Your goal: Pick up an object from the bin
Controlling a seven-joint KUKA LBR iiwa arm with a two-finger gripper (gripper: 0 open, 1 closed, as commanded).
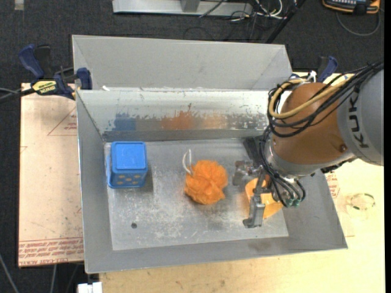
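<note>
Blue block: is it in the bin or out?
In. The blue block sits on the floor of the bin, at the left, inside its grey walls.

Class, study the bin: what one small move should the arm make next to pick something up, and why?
Probably a short, straight descent. The gripper sits over a small flat orange-yellow thing by the right wall of the grey metal bin. The fluffy orange mesh pouf lies just to its left, apart from it, and the blue plastic cube lies far left, so no sideways shift seems needed.
</note>
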